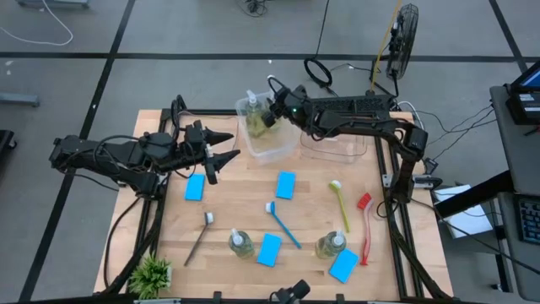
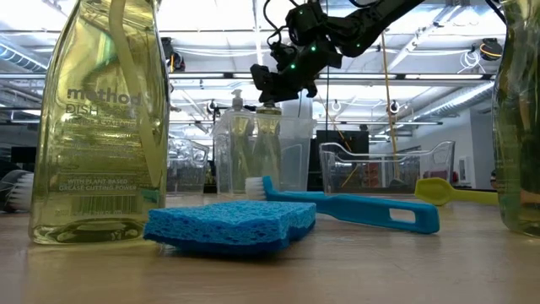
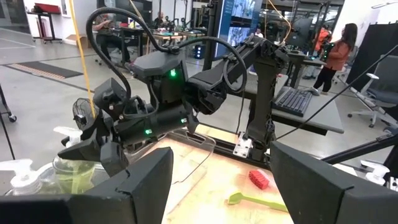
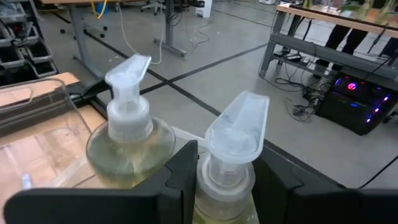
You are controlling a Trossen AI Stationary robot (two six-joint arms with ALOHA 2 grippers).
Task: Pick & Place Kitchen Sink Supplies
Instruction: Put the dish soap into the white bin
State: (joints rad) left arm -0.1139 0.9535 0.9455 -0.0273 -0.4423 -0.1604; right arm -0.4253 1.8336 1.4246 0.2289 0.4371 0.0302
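At the table's far side, my right gripper (image 1: 272,110) reaches level over a clear bin (image 1: 270,143) and is shut on a yellow-green soap bottle (image 4: 227,186) with a white pump. A second soap bottle (image 4: 127,146) stands upright beside it in the same bin. My left gripper (image 1: 221,154) hovers open over the table's left part, pointing level toward the bin, with nothing between its fingers (image 3: 146,180). Two more soap bottles (image 1: 240,243) (image 1: 331,245), several light-blue sponges (image 1: 286,184) and brushes lie on the table. My right gripper pinches the soap bottle's neck collar (image 4: 227,177), just under the white pump head, between its two fingers (image 4: 183,171). The fingers come nearly level from the table's right side. The bottle stays upright inside the bin; whether its base rests on the bin's floor I cannot tell.
A second clear bin (image 1: 337,148) stands right of the first. A blue brush (image 1: 283,224), a yellow brush (image 1: 339,205), a red brush (image 1: 364,228) and a dark grey brush (image 1: 201,236) lie on the near half. A potted plant (image 1: 152,274) stands at the near left corner.
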